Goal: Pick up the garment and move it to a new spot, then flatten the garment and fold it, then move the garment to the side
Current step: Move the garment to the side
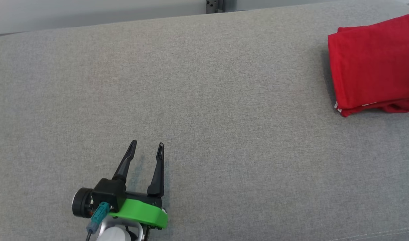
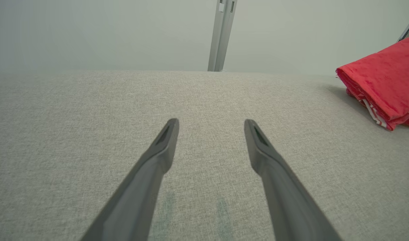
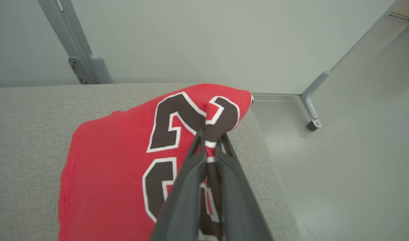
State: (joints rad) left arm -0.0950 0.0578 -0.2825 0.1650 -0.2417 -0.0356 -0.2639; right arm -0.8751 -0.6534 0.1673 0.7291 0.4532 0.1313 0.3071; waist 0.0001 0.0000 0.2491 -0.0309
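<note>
A grey fabric-covered table point(image 1: 204, 83) runs across the head view, with a pale wall point(image 3: 208, 40) behind it and a grey metal post point(image 2: 221, 33) standing at its far edge. In the right wrist view the table ends in a rounded edge; past it lie a light floor point(image 3: 341, 167) and a grey frame leg point(image 3: 311, 110) with a small foot.

The folded red garment point(image 1: 372, 67) lies at the table's far right side, close to that edge, and the head view cuts off its right part. It bears black numerals outlined in white. The right gripper's fingers point(image 3: 191, 187) cover part of them, so the number cannot be read whole. From the left wrist camera the garment point(image 2: 382, 80) appears as a stack of layers with white trim at its folded side.

The right gripper point(image 3: 209, 135) is closed tight on a raised ridge of the garment point(image 3: 117, 150), with cloth pinched between its two fingers. The left gripper point(image 1: 147, 144) sits at the near left of the table, well apart from the garment. Its jaws are spread wide with nothing between them, and its fingers point(image 2: 164, 147) point along the bare fabric. Faint greenish smudges point(image 2: 167, 207) mark the fabric under it.
</note>
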